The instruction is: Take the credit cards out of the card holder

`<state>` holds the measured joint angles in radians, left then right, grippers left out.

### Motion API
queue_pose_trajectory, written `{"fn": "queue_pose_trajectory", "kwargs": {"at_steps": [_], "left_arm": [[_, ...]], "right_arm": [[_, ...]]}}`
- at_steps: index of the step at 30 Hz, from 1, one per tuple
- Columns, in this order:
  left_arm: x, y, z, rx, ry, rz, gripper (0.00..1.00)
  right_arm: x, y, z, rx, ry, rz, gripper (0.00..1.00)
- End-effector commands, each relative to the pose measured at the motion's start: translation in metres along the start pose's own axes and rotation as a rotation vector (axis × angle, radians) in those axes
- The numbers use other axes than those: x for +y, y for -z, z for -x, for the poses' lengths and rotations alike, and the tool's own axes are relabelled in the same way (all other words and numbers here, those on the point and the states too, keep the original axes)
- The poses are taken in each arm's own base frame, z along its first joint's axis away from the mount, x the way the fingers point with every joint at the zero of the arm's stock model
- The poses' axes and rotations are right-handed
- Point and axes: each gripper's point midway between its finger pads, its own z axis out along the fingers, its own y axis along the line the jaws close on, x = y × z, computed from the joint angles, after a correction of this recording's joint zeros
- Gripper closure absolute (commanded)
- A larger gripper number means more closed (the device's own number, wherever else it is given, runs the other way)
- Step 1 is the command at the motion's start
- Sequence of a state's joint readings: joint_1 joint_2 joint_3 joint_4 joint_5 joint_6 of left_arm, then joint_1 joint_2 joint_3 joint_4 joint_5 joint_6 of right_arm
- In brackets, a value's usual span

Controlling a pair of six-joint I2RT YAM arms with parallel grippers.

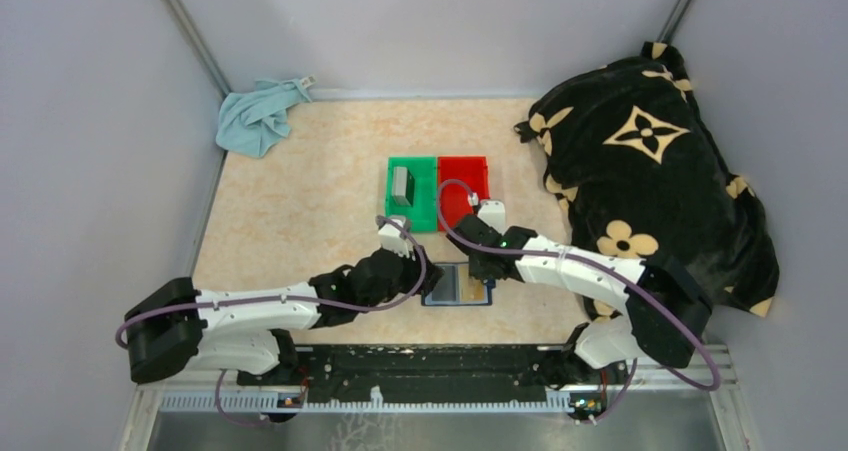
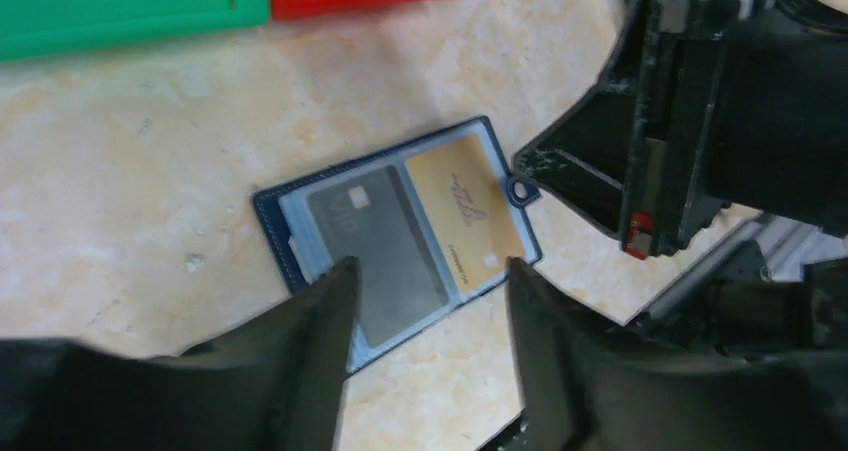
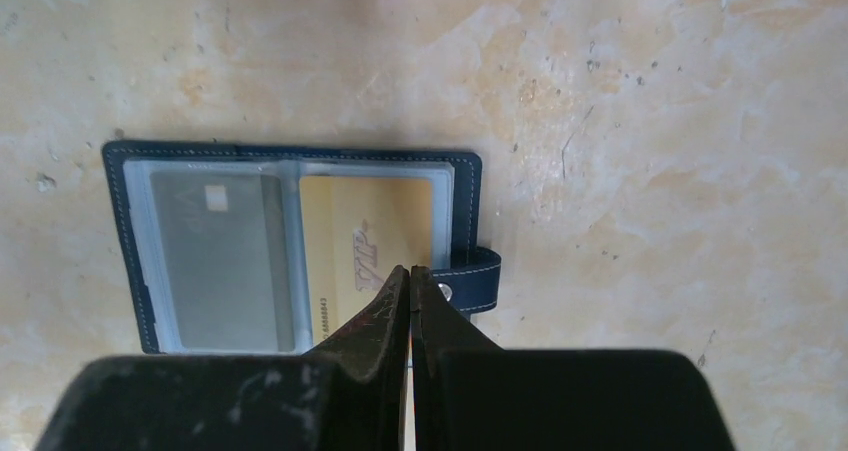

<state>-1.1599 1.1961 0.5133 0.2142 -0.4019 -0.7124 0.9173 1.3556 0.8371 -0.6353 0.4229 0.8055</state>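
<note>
Hovering left hand part-open over the card holder, lying open on the table low-centre in the top view; poising right hand pinched shut, gripping nothing, at the tan-gold card. Leaving it and the grey card still pocketed; judging removal hardly begun.

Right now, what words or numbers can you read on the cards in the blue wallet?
"VIP": on the gold card.
Small digits along the gold card's edge: too blurred to read.
Grey card: faint marks, not readable.
</note>
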Motion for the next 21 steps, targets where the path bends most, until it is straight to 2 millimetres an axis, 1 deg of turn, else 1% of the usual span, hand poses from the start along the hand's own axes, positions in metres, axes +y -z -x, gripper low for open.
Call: {"fn": "queue_pose_trajectory", "kwargs": {"at_steps": [1, 3, 7, 10, 13, 16, 18, 21], "left_arm": [[-0.030, -0.007, 0.011, -0.016, 0.114, -0.117, 0.26], [-0.030, -0.011, 0.007, 0.006, 0.127, -0.133, 0.20], [-0.026, -0.018, -0.003, 0.057, 0.133, -0.115, 0.16], [-0.029, -0.022, -0.007, 0.078, 0.122, -0.117, 0.12], [-0.030, -0.025, -0.009, 0.093, 0.121, -0.110, 0.01], [-0.027, -0.027, -0.011, 0.106, 0.129, -0.086, 0.00], [-0.024, -0.028, -0.013, 0.113, 0.127, -0.071, 0.00], [-0.022, -0.029, -0.016, 0.123, 0.127, -0.066, 0.00]], "right_arm": [[0.008, -0.001, -0.004, 0.014, -0.003, 0.059, 1.00], [0.009, 0.002, -0.001, 0.003, -0.008, 0.074, 1.00], [0.020, 0.010, 0.005, -0.027, -0.023, 0.151, 1.00], [0.024, 0.007, -0.003, 0.005, -0.017, 0.173, 1.00], [0.023, -0.005, -0.019, 0.055, -0.009, 0.161, 1.00], [0.019, -0.013, -0.031, 0.081, -0.014, 0.153, 1.00], [0.016, -0.015, -0.033, 0.084, -0.016, 0.142, 1.00], [0.013, -0.013, -0.030, 0.072, -0.023, 0.133, 1.00]]}}
